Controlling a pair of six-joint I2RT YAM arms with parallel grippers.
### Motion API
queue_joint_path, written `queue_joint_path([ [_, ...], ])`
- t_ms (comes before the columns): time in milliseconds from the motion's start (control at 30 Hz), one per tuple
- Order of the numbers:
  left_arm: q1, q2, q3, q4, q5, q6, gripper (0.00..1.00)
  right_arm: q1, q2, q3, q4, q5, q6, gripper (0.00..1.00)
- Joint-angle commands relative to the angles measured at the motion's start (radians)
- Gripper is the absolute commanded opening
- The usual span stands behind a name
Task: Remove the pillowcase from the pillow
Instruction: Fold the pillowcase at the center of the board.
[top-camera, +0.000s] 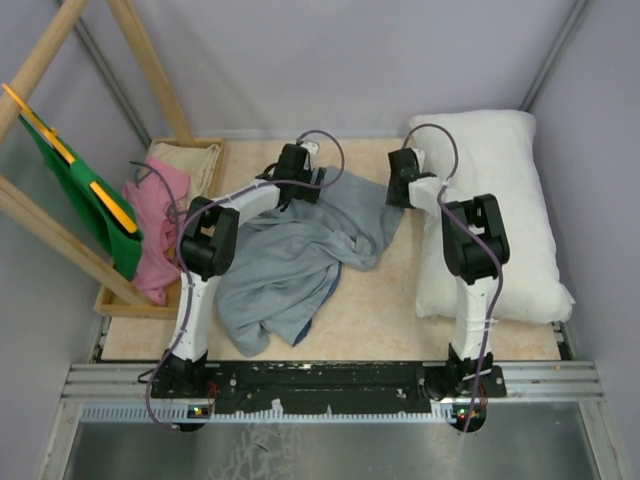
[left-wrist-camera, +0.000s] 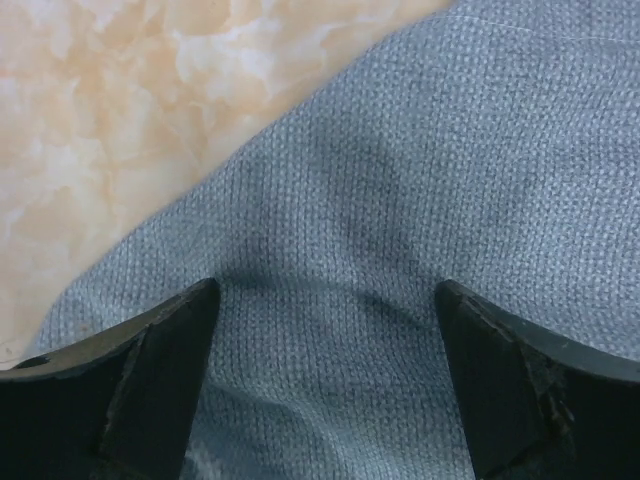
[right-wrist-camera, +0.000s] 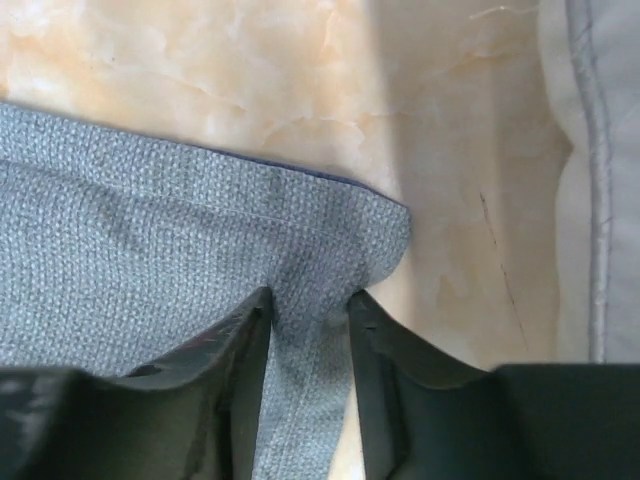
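A: From above, what are we counting?
B: One pillowcase (top-camera: 290, 265), lying crumpled inside-out mid-table. One pillow (top-camera: 505, 200), lying bare on the right. Two grippers.
A: Left wrist?
B: We're seeing the left gripper (left-wrist-camera: 325, 390) standing wide over the pillowcase, gripping nothing.
A: Right wrist?
B: We're seeing the right gripper (right-wrist-camera: 310, 330) standing narrow, pinching the pillowcase's corner, near the pillow.
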Motion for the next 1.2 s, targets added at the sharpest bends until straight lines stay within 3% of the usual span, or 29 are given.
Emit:
queue_joint_path([
  [0,0.027,-0.065,-0.123,0.036,-0.024,-0.088,0.94,-0.006,0.027,-0.083,0.046,-0.124,0.008,0.28],
  [100,0.028,-0.123,-0.205,0.02,-0.022,-0.169,0.93,-0.006,0.005,-0.083,0.093,-0.173,-0.012,0.03],
  [133,0.027,-0.144,-0.229,0.002,-0.006,-0.204,0.92,-0.006,-0.009,-0.079,0.108,-0.187,-0.022,0.0],
  [333,-0.04,-0.327,-0.525,0.034,0.087,-0.492,0.89,-0.007,-0.139,-0.041,0.161,-0.311,-0.073,0.0],
  [467,-0.181,-0.443,-0.765,0.245,0.225,-0.729,0.88,-0.006,-0.252,-0.097,0.222,-0.373,-0.064,0.0],
  [533,-0.3,-0.477,-0.818,0.378,0.192,-0.789,0.89,-0.009,-0.305,-0.14,0.262,-0.404,-0.052,0.0],
  [633,-0.414,-0.506,-0.718,0.328,0.077,-0.683,0.92,-0.022,-0.366,-0.178,0.28,-0.419,-0.036,0.0],
  [733,-0.372,-0.569,-0.652,0.28,-0.001,-0.589,1.0,-0.065,-0.427,-0.209,0.274,-0.436,0.015,0.0],
  [900,-0.099,-0.637,-0.59,0.244,0.282,-0.519,1.0,-0.157,-0.559,-0.296,0.318,-0.46,0.158,0.0],
  [967,-0.019,-0.633,-0.577,0.245,0.312,-0.475,1.0,-0.159,-0.622,-0.321,0.313,-0.418,0.166,0.0],
  [1167,0.017,-0.397,-0.357,0.115,0.373,-0.26,0.97,-0.174,-0.829,-0.435,0.263,-0.289,0.24,0.0],
])
